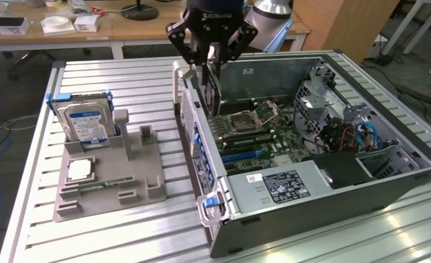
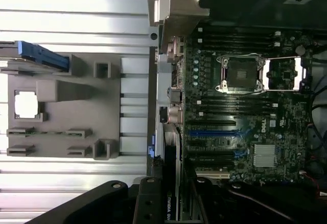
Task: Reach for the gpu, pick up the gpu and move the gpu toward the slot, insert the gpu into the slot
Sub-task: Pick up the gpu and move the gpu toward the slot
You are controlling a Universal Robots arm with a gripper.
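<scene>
The gpu (image 1: 213,93), a thin dark card, hangs on edge from my gripper (image 1: 212,60), whose fingers are shut on its upper edge. It is held near the rear wall of the open computer case (image 1: 390,181), over the motherboard. In the wrist view the gpu (image 2: 176,168) appears edge-on between my gripper's (image 2: 172,198) black fingers (image 2: 148,201). It sits beside the case's rear edge. The blue slot (image 2: 212,132) lies on the motherboard just to the side of the card, and in the exterior view the slot (image 1: 239,156) is below and in front of the card.
On the slatted table at the exterior view's left, a grey fixture tray (image 1: 145,164) holds a hard drive (image 1: 87,123) with a blue label, a processor chip (image 1: 80,170) and a green memory stick (image 1: 102,185). The case holds a CPU socket (image 1: 243,121), a power supply (image 1: 292,183) and cables.
</scene>
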